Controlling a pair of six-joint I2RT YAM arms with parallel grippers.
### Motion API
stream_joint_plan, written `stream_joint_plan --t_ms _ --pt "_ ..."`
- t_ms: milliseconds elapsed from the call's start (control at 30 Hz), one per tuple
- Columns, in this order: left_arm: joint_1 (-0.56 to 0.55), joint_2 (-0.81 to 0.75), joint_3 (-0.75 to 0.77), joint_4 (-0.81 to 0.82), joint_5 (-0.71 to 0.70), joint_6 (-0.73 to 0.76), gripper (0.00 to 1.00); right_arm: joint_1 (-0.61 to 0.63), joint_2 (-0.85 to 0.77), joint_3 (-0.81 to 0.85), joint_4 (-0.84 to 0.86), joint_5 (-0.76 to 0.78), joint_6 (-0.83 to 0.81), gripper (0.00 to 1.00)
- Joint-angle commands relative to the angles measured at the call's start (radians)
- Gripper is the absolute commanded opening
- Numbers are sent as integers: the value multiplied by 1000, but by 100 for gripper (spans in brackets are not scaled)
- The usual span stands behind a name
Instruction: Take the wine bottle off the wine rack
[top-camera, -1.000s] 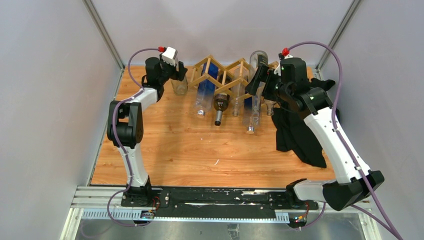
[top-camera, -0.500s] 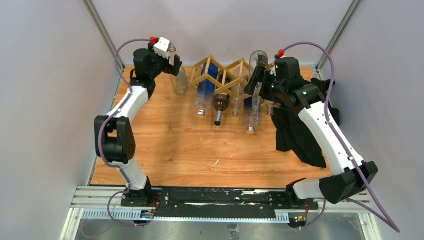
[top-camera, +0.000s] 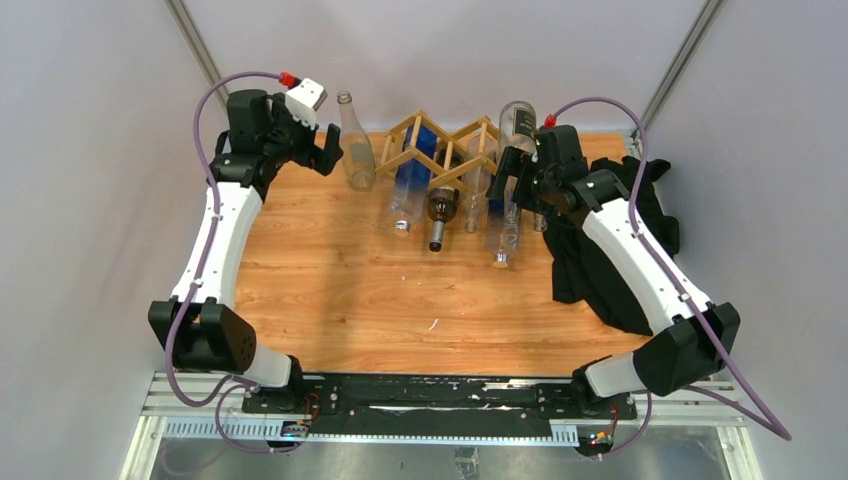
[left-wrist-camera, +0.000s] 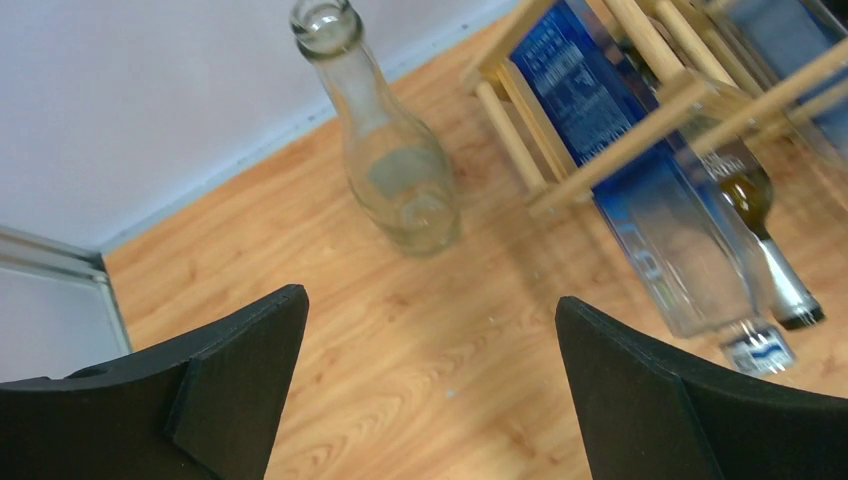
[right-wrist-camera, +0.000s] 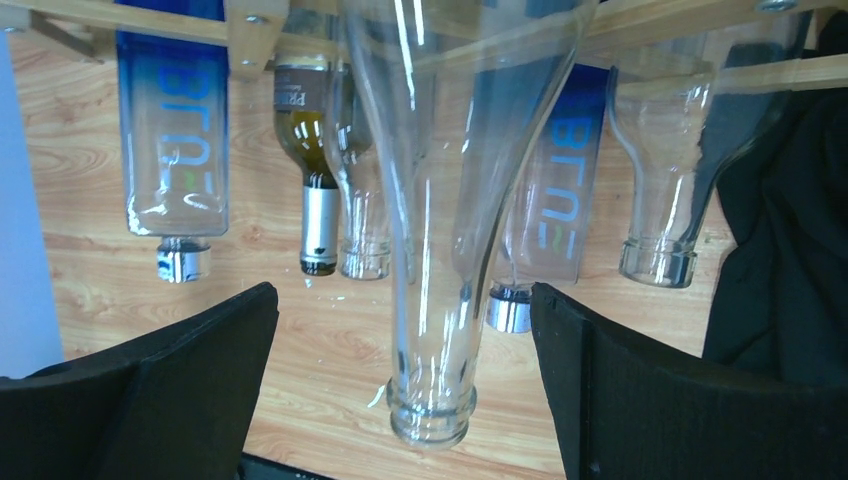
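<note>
The wooden wine rack (top-camera: 445, 150) (left-wrist-camera: 610, 110) stands at the back of the table with several bottles lying in its cells, necks toward me. A tall clear wine bottle (top-camera: 517, 118) (right-wrist-camera: 440, 150) lies on the rack's right side. My right gripper (top-camera: 512, 190) (right-wrist-camera: 400, 300) stands open, its fingers on either side of that bottle's neck and apart from the glass. Another clear bottle (top-camera: 356, 150) (left-wrist-camera: 395, 170) stands upright on the table left of the rack. My left gripper (top-camera: 327, 155) (left-wrist-camera: 430, 300) is open and empty, just left of the upright bottle.
Two blue-tinted bottles (top-camera: 408, 190) (right-wrist-camera: 172, 130) and a dark wine bottle (top-camera: 438, 212) (right-wrist-camera: 312, 170) also lie in the rack. A black cloth (top-camera: 600, 255) (right-wrist-camera: 790, 250) is heaped at the right of the wooden table (top-camera: 380, 290). Grey walls enclose three sides.
My left gripper opened wider, rose away from the upright clear bottle and drew back to the left. The right gripper, still open, shifted in along the top bottle's neck.
</note>
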Motion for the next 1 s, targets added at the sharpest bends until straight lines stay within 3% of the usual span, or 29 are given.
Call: stream_joint_plan --t_ms 0,267,667,833,967 --pt "2 -35 17 -141 60 -3 100 -15 26 -23 30 80 -1 100" --pt "1 -47 5 -165 134 -41 100 -15 84 -29 79 70 16 91" --pt "1 -80 -47 -180 213 -20 100 -16 28 -134 173 62 60 62" --pt "0 -105 -58 -187 221 -4 100 -16 18 -120 175 58 55 41" --pt "-1 -140 -75 -187 226 39 100 -16 -6 -96 174 65 40 10"
